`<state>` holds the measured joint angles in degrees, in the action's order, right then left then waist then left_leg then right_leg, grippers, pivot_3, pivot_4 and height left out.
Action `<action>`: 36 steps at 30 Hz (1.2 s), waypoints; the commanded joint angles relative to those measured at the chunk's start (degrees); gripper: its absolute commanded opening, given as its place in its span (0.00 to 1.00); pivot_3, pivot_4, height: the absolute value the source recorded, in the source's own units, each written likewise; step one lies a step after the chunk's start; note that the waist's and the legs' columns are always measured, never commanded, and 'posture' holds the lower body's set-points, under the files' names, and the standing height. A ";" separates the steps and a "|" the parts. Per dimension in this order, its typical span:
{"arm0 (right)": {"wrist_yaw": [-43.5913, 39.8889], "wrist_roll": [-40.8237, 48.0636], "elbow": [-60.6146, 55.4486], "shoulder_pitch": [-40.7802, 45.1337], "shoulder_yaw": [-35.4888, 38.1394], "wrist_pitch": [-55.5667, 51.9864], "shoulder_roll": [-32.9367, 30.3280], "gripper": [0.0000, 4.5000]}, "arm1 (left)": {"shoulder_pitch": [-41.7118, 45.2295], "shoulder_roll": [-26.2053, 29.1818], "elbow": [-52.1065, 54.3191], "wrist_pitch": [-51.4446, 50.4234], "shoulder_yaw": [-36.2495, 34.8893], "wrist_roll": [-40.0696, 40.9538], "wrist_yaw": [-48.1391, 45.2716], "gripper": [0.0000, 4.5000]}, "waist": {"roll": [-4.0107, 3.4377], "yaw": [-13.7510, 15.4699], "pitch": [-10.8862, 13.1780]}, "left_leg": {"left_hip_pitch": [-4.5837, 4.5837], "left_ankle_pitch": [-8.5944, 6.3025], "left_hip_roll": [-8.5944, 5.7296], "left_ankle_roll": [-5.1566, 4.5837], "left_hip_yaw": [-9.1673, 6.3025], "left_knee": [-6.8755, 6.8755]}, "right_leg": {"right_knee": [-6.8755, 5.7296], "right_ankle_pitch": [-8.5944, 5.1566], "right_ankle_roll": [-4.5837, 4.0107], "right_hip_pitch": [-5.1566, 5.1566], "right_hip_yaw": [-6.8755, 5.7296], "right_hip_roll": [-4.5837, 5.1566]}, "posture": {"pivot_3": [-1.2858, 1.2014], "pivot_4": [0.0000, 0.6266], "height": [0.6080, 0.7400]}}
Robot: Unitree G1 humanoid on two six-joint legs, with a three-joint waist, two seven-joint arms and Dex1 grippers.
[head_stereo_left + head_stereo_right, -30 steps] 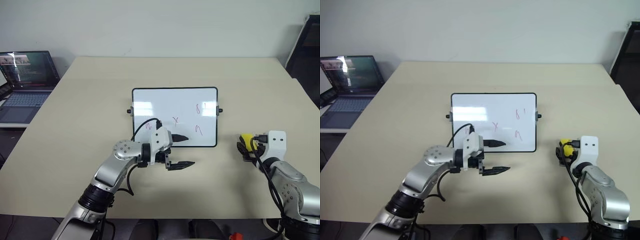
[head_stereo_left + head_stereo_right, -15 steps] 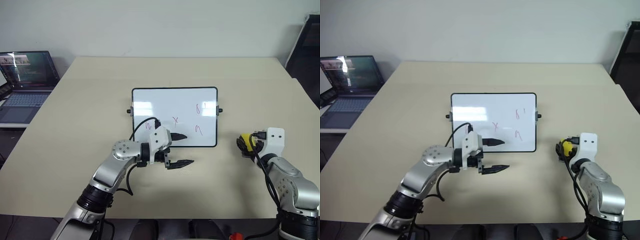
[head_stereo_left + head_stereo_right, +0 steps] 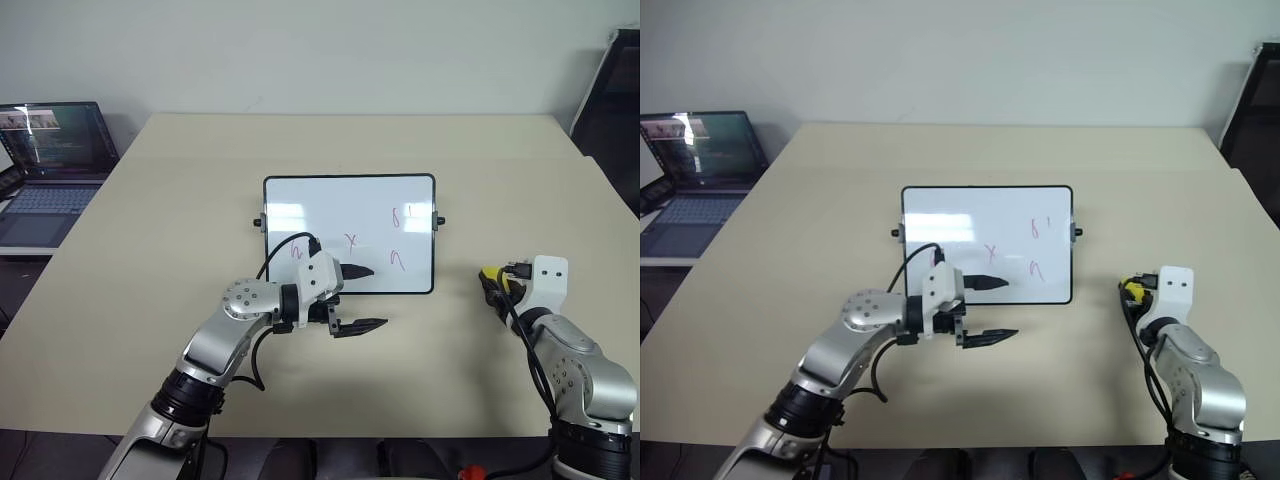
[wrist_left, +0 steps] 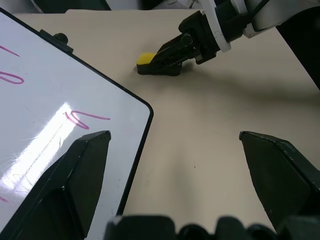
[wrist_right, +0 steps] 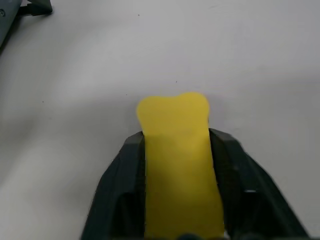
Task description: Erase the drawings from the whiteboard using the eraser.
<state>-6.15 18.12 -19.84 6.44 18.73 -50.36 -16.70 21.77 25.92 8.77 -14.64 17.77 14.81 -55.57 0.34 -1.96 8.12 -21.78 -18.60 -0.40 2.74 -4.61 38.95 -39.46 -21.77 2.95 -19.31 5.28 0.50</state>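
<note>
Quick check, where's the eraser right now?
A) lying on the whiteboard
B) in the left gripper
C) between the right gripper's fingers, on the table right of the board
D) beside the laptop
C: the right wrist view shows the yellow eraser squeezed between the right gripper's black fingers, and the left wrist view shows it low on the table, off the whiteboard.

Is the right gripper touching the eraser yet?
Touching. In the right wrist view both black fingers press against the sides of the yellow eraser, with no gap; the right gripper is shut on it.
</note>
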 commanded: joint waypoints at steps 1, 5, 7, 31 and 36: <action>0.13 0.57 -0.26 0.25 1.20 1.11 0.23 0.29 | -0.07 0.44 2.70 0.14 -1.11 -0.12 0.48 1.00 | 0.00 0.00 0.00 | 0.00 0.00 0.00 0.00 0.00 0.00 | 0.00 0.00 0.00 0.00 0.00 0.00 | 0.52 0.24 1.00; -0.18 -0.82 -0.14 0.11 -0.09 2.03 -0.91 0.29 | -0.18 0.39 2.74 0.58 -1.49 -0.30 1.22 1.00 | 0.00 0.01 0.00 | 0.00 0.00 0.00 0.00 0.00 0.00 | 0.00 0.00 0.00 0.00 0.00 0.00 | 0.52 0.24 1.00; -0.76 -2.28 -0.90 -0.45 -1.73 3.56 -2.04 0.29 | -0.27 0.22 2.88 1.10 -1.77 -0.91 2.43 1.00 | 0.00 0.00 0.00 | 0.00 0.00 0.00 0.00 0.00 0.00 | 0.00 0.00 0.00 0.00 0.01 0.00 | 0.52 0.24 1.00; -0.56 -9.81 -5.41 9.83 -15.27 15.12 0.74 0.29 | -4.07 -8.72 5.66 0.59 -1.78 -15.67 26.30 1.00 | 0.01 -0.08 0.01 | 0.00 0.04 0.00 0.06 0.02 0.01 | -0.09 0.00 0.00 -0.05 0.03 0.00 | 0.52 0.24 1.00; -1.11 -12.37 3.58 16.74 -19.40 18.88 2.56 0.29 | -2.76 -10.27 3.80 1.12 -1.54 -16.29 26.87 1.00 | 0.02 -0.01 0.02 | 0.01 0.04 0.00 0.07 0.02 0.02 | -0.09 0.00 0.00 -0.06 0.00 0.01 | 0.52 0.24 1.00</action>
<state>-7.05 6.85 -17.80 21.29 0.01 -34.01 -14.44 18.03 16.22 12.07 -14.54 16.11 -1.15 -29.29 0.36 -1.97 8.14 -21.78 -18.56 -0.41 2.80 -4.59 38.97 -39.54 -21.77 2.95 -19.37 5.27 0.51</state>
